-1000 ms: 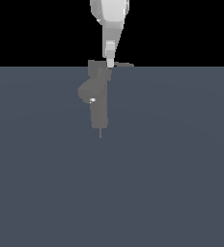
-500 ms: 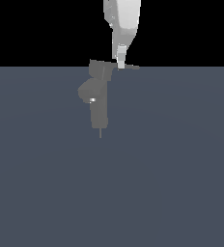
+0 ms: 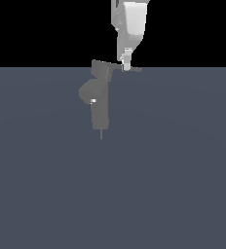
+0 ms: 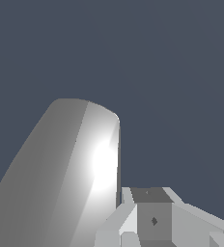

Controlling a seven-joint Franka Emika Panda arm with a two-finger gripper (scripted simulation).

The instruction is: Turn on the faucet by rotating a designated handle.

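The faucet [image 3: 100, 104] is a matte grey upright column with a rounded bulge, a small bright spot and a thin pin below. It stands out on the dark floor. Its handle [image 3: 133, 69] is a thin grey lever jutting from the blocky cap [image 3: 103, 69] toward the exterior view's right. My gripper [image 3: 127, 66] comes down from above and its narrow tip touches the lever about midway along. The fingers look pressed together and hold nothing. In the wrist view a broad tapering grey surface with glare [image 4: 70, 169], apparently the handle, lies beside the fingertips [image 4: 152, 219].
A flat dark blue-grey floor [image 3: 134, 185] spreads all around the faucet. The glossy white arm [image 3: 130, 24] hangs down from the top of the exterior view.
My gripper has moved toward the exterior view's right along the handle. The lever's tip now reaches slightly further right. The column has not moved.
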